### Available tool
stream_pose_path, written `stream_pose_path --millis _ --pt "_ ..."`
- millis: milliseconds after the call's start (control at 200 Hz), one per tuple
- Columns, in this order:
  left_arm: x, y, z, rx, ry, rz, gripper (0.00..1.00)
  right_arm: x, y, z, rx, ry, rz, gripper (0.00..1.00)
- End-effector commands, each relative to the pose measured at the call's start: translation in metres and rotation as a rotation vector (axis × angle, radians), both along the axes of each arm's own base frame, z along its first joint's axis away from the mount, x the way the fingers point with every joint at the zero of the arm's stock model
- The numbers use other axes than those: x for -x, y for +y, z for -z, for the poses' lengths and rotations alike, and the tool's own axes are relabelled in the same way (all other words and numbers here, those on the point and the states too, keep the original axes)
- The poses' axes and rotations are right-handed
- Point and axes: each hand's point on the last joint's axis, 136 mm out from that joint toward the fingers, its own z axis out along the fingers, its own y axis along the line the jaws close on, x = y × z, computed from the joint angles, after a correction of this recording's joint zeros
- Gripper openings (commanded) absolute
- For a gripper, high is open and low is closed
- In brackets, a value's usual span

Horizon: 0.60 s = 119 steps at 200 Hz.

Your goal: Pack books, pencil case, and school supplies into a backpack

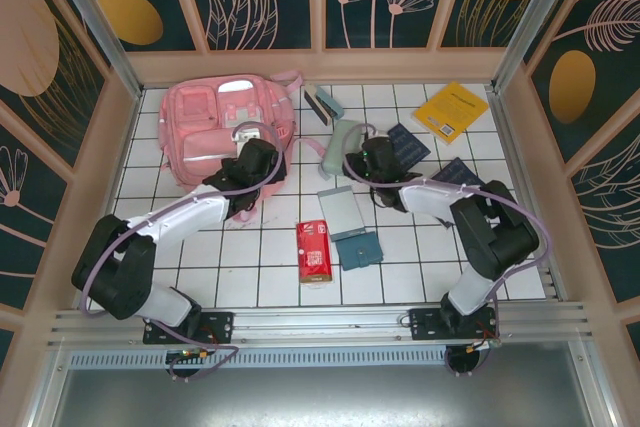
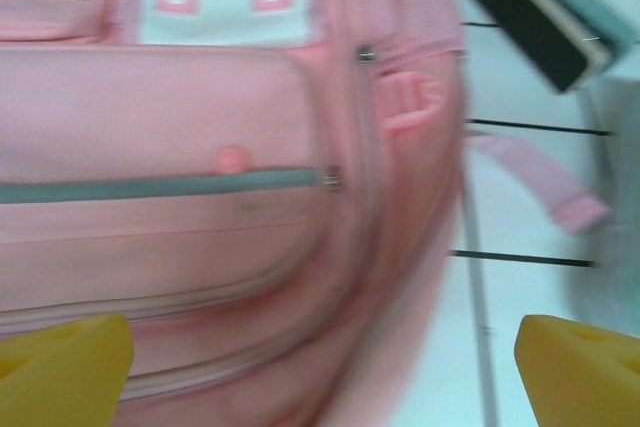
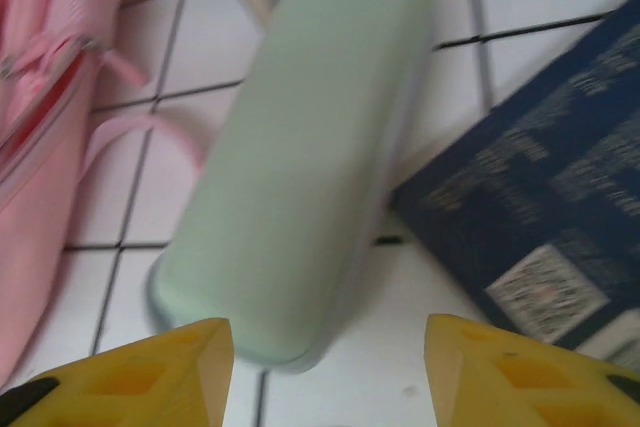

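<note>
The pink backpack lies flat at the back left, and its front pockets show close up in the left wrist view. My left gripper hovers open over the pack's lower right edge, nothing between its yellow fingertips. The mint-green pencil case lies just right of the pack. My right gripper stands open right at the case's near end, holding nothing. A navy book lies beside it, a second navy book further right, and the yellow book at the back right.
The grey-teal stapler sits behind the pencil case. A silver-grey pad, a teal square and a red packet lie on the white tiles near the front. A pink strap trails off the pack. Wooden walls enclose the table.
</note>
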Motion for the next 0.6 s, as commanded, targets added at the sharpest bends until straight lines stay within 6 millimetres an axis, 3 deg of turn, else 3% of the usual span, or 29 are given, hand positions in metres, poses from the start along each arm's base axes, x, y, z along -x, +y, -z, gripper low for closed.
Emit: stream_pose_path --millis 0,160,345,460,591 --pt "-0.004 -0.042 -0.019 0.174 -0.044 0.113 0.97 -0.012 -0.048 -0.007 0.007 0.001 0.175 0.57" --pt "-0.014 -0.068 -0.021 0.212 -0.052 0.172 0.97 -0.045 -0.089 -0.010 0.023 -0.004 0.299 0.63" --pt "-0.010 -0.095 -0.007 0.241 -0.016 0.238 0.96 -0.091 -0.122 0.009 0.039 0.055 0.392 0.63" --pt "-0.005 -0.102 0.002 0.245 0.012 0.257 0.96 -0.117 -0.128 0.020 0.024 0.087 0.373 0.63" --pt "-0.004 -0.109 0.004 0.266 0.019 0.274 0.96 -0.140 -0.119 0.041 0.039 0.156 0.301 0.59"
